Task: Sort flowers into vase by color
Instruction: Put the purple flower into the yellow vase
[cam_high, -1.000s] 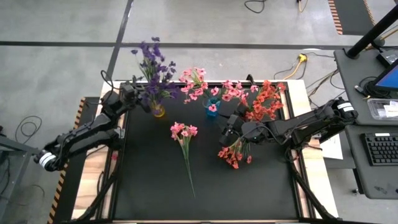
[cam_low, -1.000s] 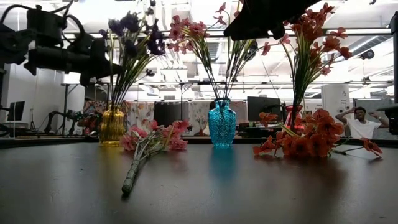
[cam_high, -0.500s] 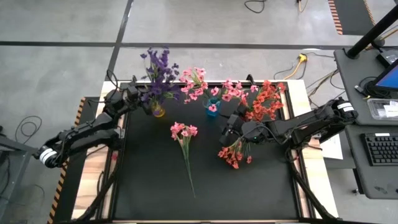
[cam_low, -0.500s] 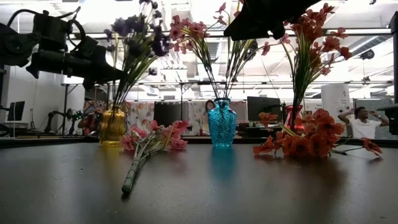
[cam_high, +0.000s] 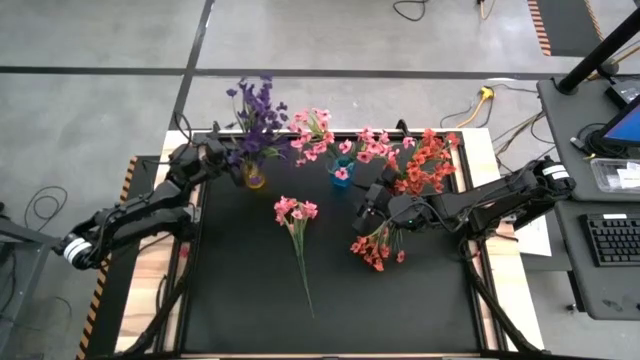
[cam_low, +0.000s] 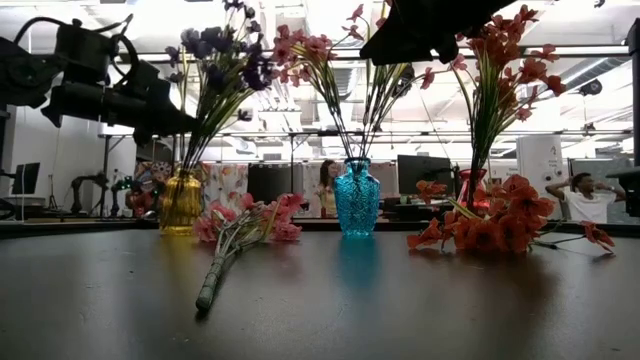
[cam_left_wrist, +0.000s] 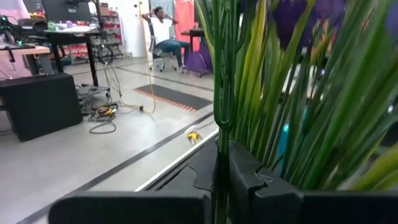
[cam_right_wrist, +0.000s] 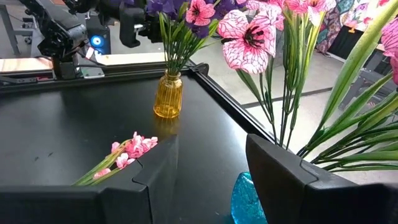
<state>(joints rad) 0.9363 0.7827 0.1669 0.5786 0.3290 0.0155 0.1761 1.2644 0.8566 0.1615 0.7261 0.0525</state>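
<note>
Fingers of my left gripper (cam_high: 228, 158) pressed together, pinching a green stem of the purple flowers (cam_high: 256, 108) just above the yellow vase (cam_high: 254, 178); the wrist view shows that stem (cam_left_wrist: 222, 93) running down between the two pads. Purple bunch stands in the yellow vase at the mat's (cam_high: 240, 290) back left.

Right gripper (cam_high: 366, 213) fingers parted about halfway, nothing between them. It hangs over the right half of the mat, between the blue vase (cam_high: 342, 172) and the coral flowers (cam_high: 376, 247) lying loose on the mat just below it. Right wrist view looks out past both dark fingers (cam_right_wrist: 292, 180) to the blue vase rim and pink blossoms close up.

Pink flowers (cam_high: 322, 130) upright in the blue vase, back centre. Coral sprays (cam_high: 430, 160) upright in the red vase (cam_low: 472, 187), back right. One pink sprig (cam_high: 296, 225) lies flat mid-mat, blossoms toward the vases, stem toward the front edge, well apart from both grippers.

Low view: people (cam_low: 581, 200) in the room beyond the table.
</note>
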